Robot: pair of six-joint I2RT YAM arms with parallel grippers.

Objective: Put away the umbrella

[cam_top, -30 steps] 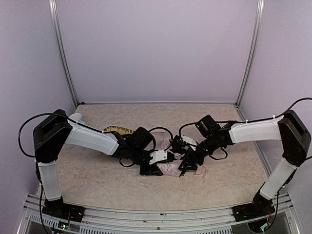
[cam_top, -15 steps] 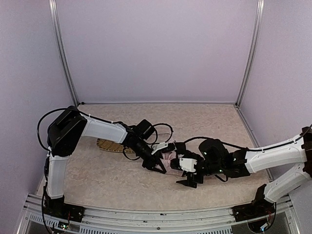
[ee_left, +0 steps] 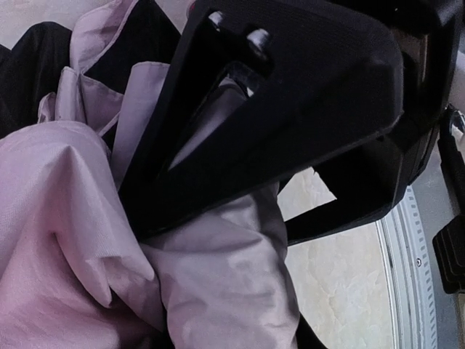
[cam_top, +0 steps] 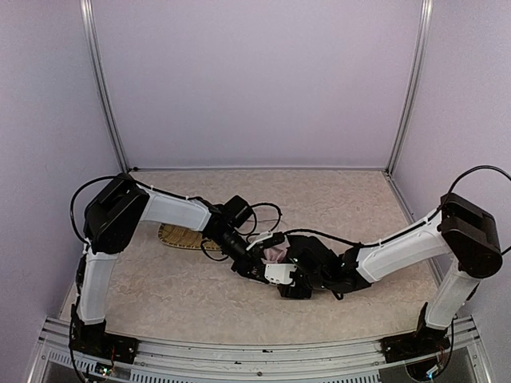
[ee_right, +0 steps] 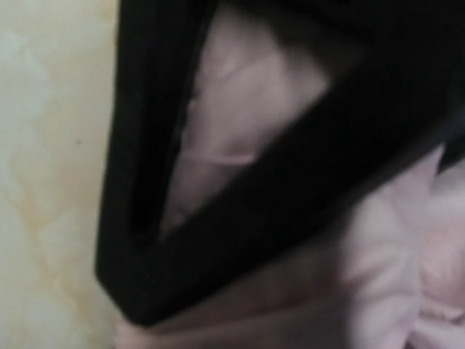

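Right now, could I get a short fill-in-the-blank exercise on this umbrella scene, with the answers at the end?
1. The umbrella has outer fabric of pale ____.
2. The woven tray lies on the table beside the ____ arm.
3. The left gripper and the right gripper have both come together at the ____.
Missing words: pink; left; umbrella.

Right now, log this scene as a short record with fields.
Object: pale pink folding umbrella with black lining, fabric bunched, lying on the beige speckled table
Left hand: closed on the umbrella's fabric
Right hand: pressed against the pink fabric; grip unclear in its blurred wrist view
Nearby: woven yellow bamboo tray, partly hidden by the left arm
Status: umbrella not yet put away
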